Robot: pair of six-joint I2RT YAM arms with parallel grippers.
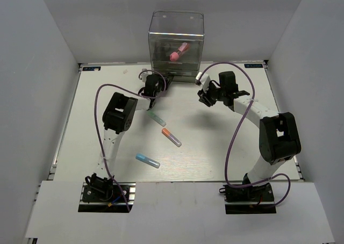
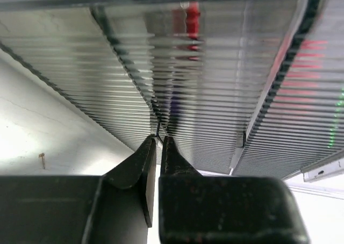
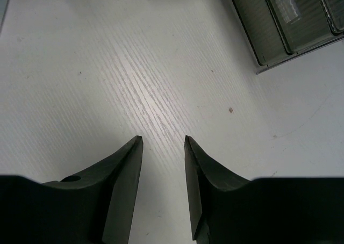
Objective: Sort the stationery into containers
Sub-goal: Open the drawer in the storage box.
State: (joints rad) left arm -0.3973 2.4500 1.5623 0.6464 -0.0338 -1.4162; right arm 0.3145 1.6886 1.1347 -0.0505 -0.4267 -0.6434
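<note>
The tall clear box (image 1: 176,40) of stacked drawers stands at the back centre, with red-pink markers (image 1: 178,52) inside. My left gripper (image 1: 160,84) is at the box's lower front left. In the left wrist view its jaws (image 2: 159,139) are closed on a thin dark tab of a ribbed drawer front (image 2: 215,93). My right gripper (image 1: 204,97) hovers open and empty over bare table right of the box; it is also open in its wrist view (image 3: 163,141). On the table lie a green-capped marker (image 1: 157,118), an orange-capped marker (image 1: 171,137) and a blue-capped marker (image 1: 147,159).
The box's lower corner shows at the top right of the right wrist view (image 3: 285,23). Grey walls enclose the white table (image 1: 226,147) on three sides. Purple cables loop off both arms.
</note>
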